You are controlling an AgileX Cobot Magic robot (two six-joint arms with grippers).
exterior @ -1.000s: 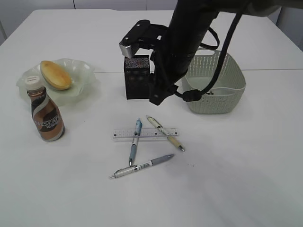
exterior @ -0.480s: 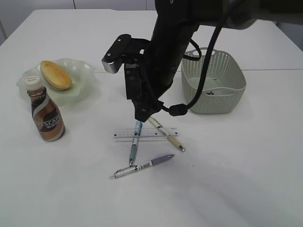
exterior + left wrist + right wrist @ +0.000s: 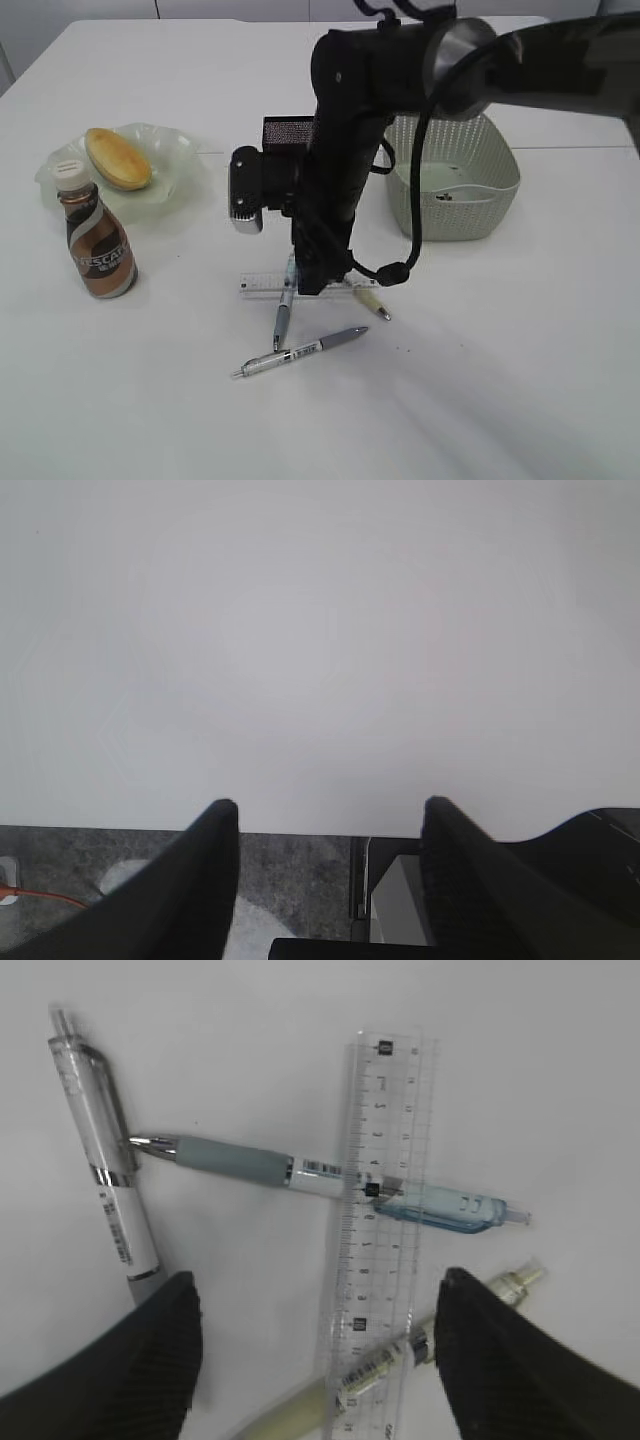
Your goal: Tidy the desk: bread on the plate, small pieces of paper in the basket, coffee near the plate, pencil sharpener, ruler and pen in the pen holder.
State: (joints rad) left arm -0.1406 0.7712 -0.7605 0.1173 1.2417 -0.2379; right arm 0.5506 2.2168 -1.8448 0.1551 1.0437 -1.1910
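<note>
My right gripper [image 3: 320, 1285] is open and hangs low over the clear ruler [image 3: 385, 1230], with nothing between its fingers. The ruler lies across a blue-tipped pen [image 3: 330, 1173] and a beige pen [image 3: 380, 1365]; a white pen [image 3: 110, 1210] lies beside them. In the exterior view the right gripper [image 3: 310, 278] hides part of the ruler [image 3: 262, 284]. The black mesh pen holder [image 3: 287, 132] stands behind the arm. The bread [image 3: 117, 158] lies on the green plate [image 3: 175, 150], with the coffee [image 3: 97, 248] in front. My left gripper [image 3: 330, 805] is open and empty at the desk's edge. No pencil sharpener or paper pieces show.
The basket [image 3: 480, 190] stands at the right behind the arm, with a small dark thing [image 3: 445, 197] inside it. The right arm's cable [image 3: 395, 270] hangs low beside the pens. The left wrist view shows bare white desk [image 3: 320, 630] and grey floor [image 3: 300, 880] below its edge.
The right arm has swung from the pen holder forward and down to just above the ruler and pens. Its wrist has turned downward. The left gripper view gives no earlier frame.
</note>
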